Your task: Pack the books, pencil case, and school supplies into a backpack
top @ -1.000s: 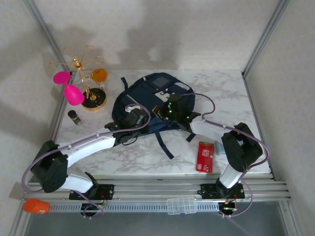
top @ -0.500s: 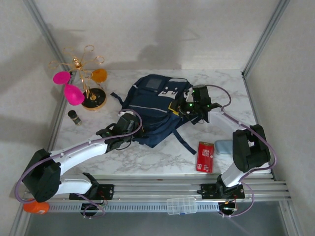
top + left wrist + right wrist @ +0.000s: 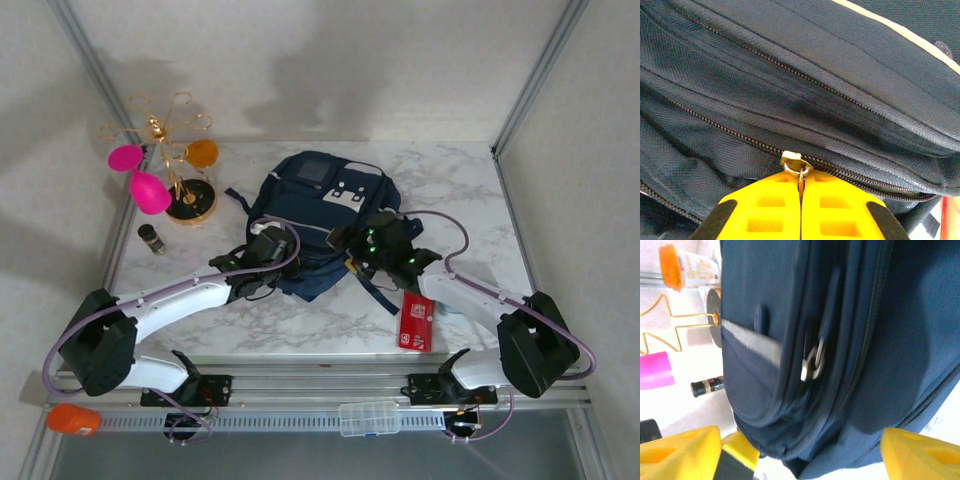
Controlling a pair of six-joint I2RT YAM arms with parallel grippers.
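**Zip first — nothing goes in until the bag is open**

On the left, the left gripper (image 3: 800, 181) is clenched on a zip pull (image 3: 793, 162) at the near-left edge of the backpack (image 3: 300, 210), the tab nipped between its yellow pads. The step in hand looks to be running that zip open. To do it well, I judge the pull should follow the curve of the zip track (image 3: 740, 132) rather than lift away from it. The tab is thin and could slip from the pads if tugged sideways. The fabric is soft and rumpled, so it will likely bunch ahead of the slider unless something holds it taut. That job would fall to the right gripper (image 3: 800, 436), at the bag's near-right edge. Its jaws stand wide apart, grasping nothing, and face the bag's side, where a second metal pull (image 3: 812, 363) hangs. Pinching cloth beside the track, not the track itself, would give the left arm something to pull against.

Containers — the backpack lies flat mid-table, front panel up. The gripped zip looks partly open, and what is inside cannot be told. Near the right arm a red flat packet (image 3: 416, 318) lies on the table (image 3: 470, 190), outside the bag. A clear plastic box (image 3: 368, 418) sits on the front rail; its contents are too small to make out.
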